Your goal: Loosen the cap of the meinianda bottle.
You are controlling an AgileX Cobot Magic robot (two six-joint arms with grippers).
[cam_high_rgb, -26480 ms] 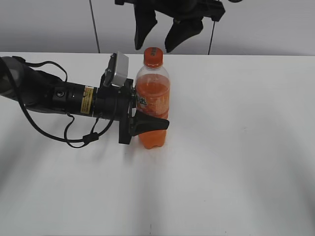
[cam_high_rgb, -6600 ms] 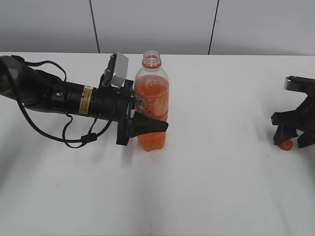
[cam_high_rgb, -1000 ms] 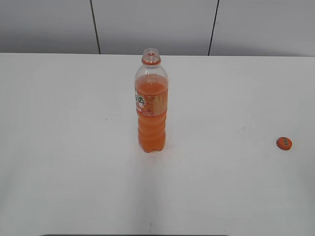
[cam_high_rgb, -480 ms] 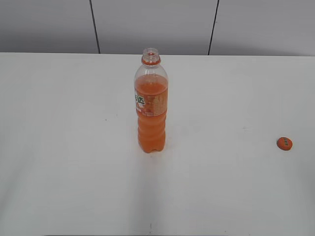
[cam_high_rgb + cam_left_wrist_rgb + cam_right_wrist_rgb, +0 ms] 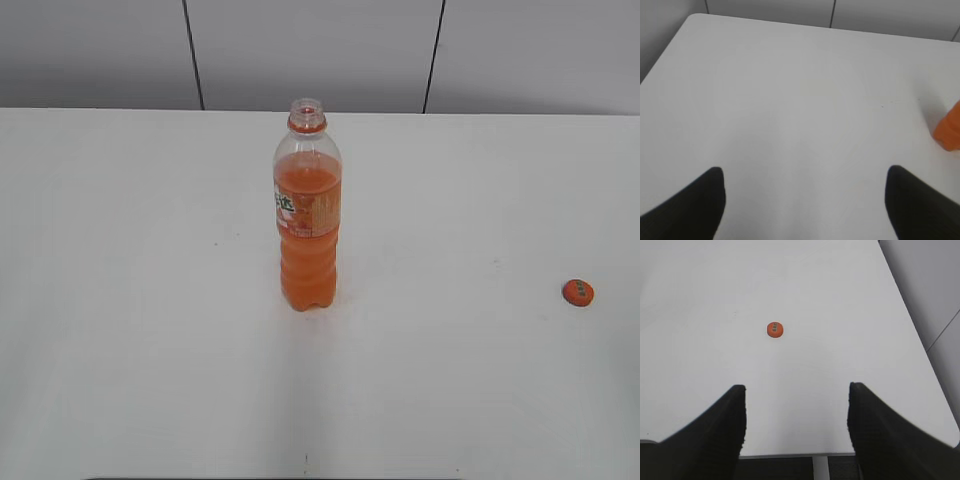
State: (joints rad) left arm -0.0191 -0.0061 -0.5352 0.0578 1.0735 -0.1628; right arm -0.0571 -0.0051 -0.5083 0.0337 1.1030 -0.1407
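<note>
Two grippers, both clear of everything. Meinianda bottle stands upright mid-table, neck bare, cap off. Cap lies flat on the table far to the right, well apart from the bottle, top up. Left gripper fingers spread wide, holding nothing, bottle base at frame edge. Right gripper fingers also wide, nothing between them, above the near table edge, cap ahead.

You have the meinianda bottle upright mid-table, uncapped; the cap lies flat well apart to its right, near the edge.
</note>
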